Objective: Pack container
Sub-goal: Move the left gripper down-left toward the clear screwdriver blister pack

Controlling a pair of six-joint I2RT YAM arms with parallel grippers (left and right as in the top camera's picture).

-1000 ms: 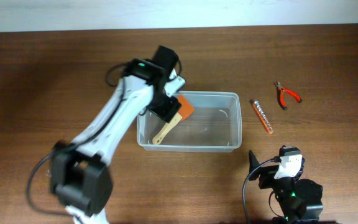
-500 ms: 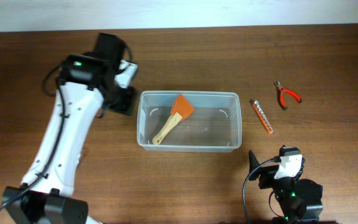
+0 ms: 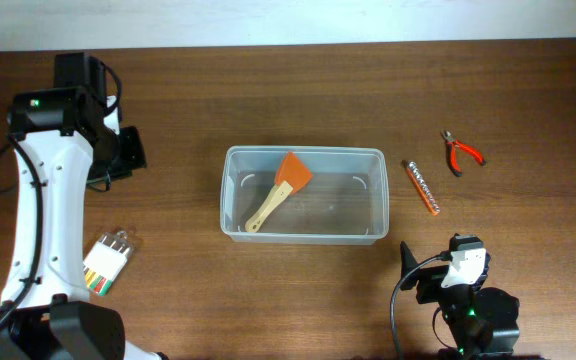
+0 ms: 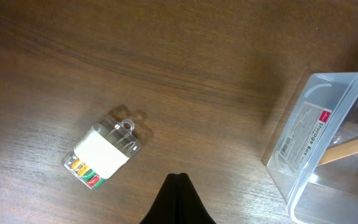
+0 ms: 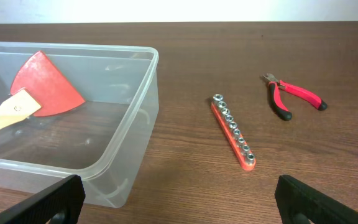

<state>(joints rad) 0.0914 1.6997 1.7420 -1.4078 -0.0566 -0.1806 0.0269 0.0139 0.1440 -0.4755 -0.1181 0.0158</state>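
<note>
The container (image 3: pixel 303 151) is a clear plastic bin at mid-table, also seen in the left wrist view (image 4: pixel 328 149) and the right wrist view (image 5: pixel 126 118). Inside it lies an orange spatula (image 3: pixel 280 188) with a wooden handle (image 5: pixel 45 84). My left gripper (image 3: pixel 126 152) hangs far left of the bin, above bare wood, shut with nothing between its fingers (image 4: pixel 178 179). Below and to the right of the bin, my right gripper (image 3: pixel 433 268) stands low at the front edge. It is wide open and empty (image 5: pixel 179 205), and it faces the orange socket rail.
A small clear case of coloured bits (image 3: pixel 106 260) lies on the wood at front left (image 4: pixel 102 154). Right of the bin lie an orange socket rail (image 3: pixel 422 187) (image 5: pixel 233 132) and red-handled pliers (image 3: pixel 461 152) (image 5: pixel 294 98).
My left arm has swung from over the bin to the far left, and its jaws have closed. The spatula stays in the bin. The right arm has not moved.
</note>
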